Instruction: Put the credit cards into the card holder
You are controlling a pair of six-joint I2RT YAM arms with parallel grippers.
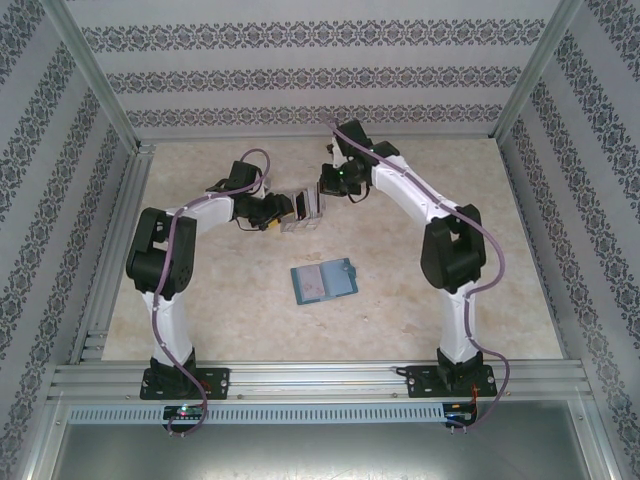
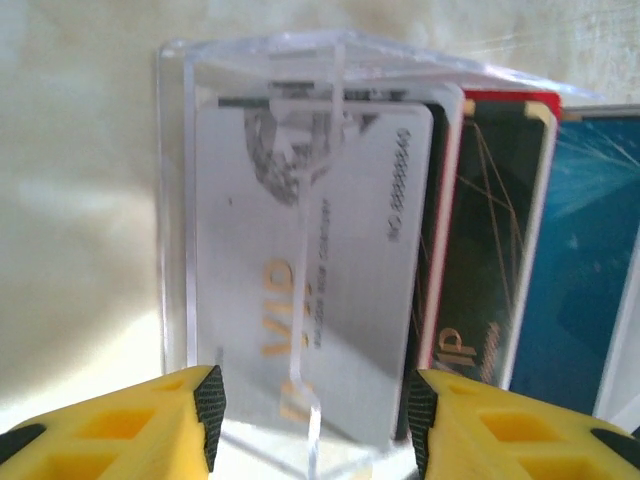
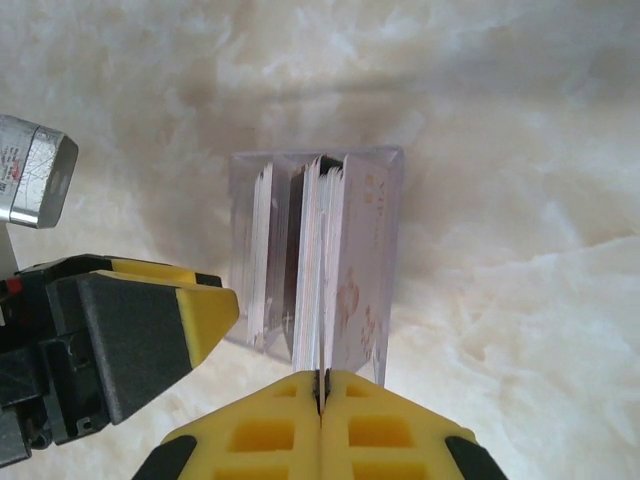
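Several credit cards (image 3: pixel 322 260) stand ahead of half-open left tool (image 2: pixel 317 405); right tool (image 3: pixel 322 388) pinches one.

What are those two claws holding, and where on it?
The right end effector pinches one card by its top edge, in the clear stand. The left end effector flanks the stand; a grip can't be confirmed.

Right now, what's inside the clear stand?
Standing in the clear stand: a pale card in front, a black card and a blue card behind. Overlap hides their full faces and exact count.
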